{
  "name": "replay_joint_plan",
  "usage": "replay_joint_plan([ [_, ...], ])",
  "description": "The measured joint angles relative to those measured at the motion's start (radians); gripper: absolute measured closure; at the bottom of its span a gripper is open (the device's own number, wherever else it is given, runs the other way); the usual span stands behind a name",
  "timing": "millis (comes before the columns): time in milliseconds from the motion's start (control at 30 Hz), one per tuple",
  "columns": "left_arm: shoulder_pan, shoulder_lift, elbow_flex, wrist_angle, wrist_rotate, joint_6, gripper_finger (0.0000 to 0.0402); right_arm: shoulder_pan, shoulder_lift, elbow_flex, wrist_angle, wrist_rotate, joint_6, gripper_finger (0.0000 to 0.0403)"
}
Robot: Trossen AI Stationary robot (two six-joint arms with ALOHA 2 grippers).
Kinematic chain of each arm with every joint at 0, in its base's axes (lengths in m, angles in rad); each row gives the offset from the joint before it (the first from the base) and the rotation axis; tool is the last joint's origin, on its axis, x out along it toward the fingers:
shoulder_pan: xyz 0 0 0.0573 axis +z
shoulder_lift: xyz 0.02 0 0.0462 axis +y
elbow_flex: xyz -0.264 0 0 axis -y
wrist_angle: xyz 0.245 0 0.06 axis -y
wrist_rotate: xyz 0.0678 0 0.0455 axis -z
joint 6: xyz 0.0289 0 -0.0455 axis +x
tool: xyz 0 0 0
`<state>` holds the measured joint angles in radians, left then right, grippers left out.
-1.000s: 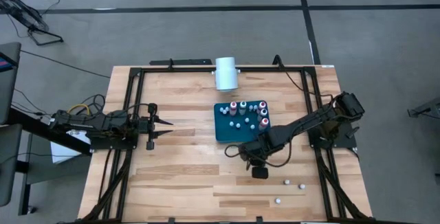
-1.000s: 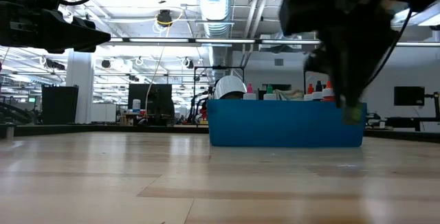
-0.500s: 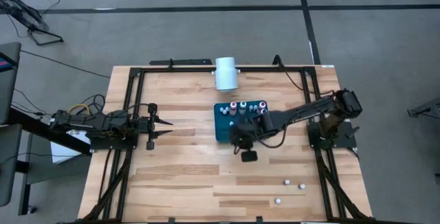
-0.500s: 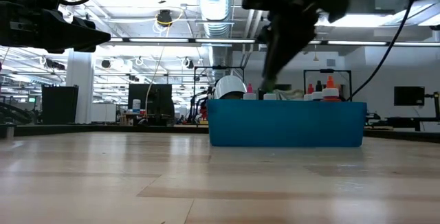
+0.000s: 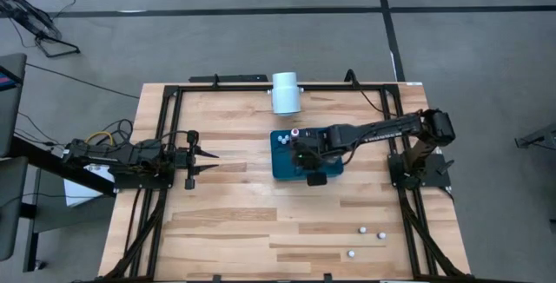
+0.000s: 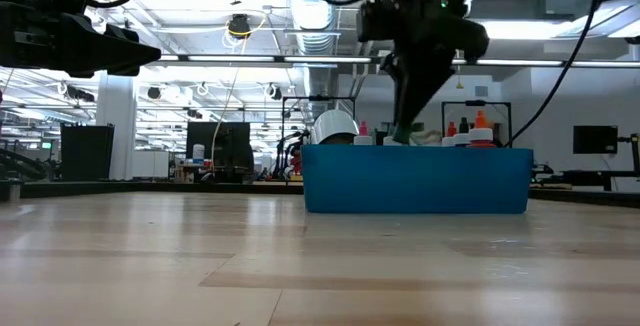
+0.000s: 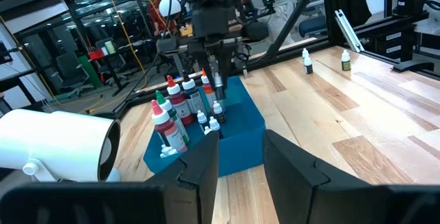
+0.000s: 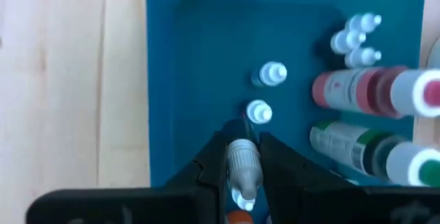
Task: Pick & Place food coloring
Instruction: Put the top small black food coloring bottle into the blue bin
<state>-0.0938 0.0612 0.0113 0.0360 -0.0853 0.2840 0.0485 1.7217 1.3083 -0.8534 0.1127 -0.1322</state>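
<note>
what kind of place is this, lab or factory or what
Probably a robotics lab in a large industrial hall: exposed ducts and strip lights overhead, a framed wooden table on bare concrete floor, office chairs behind.

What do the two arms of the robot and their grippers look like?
Both arms are dark, nearly black, built of jointed segments. The left gripper ends in two thin pointed fingers; yellow cable shows near that arm's base. The right gripper has two dark wedge-shaped fingers. Black cables hang along the right arm.
</note>
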Motion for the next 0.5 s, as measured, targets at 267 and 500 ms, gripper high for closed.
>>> replay_joint_plan([
  [267, 0.0, 0.0, 0.0, 0.0, 0.0, 0.0, 0.0297, -0.025, 0.082, -0.001, -0.051, -0.005, -0.019, 0.0346],
  [500, 0.0, 0.0, 0.0, 0.0, 0.0, 0.0, 0.0297, -0.039, 0.134, -0.005, -0.03, -0.009, -0.057, 0.0346],
])
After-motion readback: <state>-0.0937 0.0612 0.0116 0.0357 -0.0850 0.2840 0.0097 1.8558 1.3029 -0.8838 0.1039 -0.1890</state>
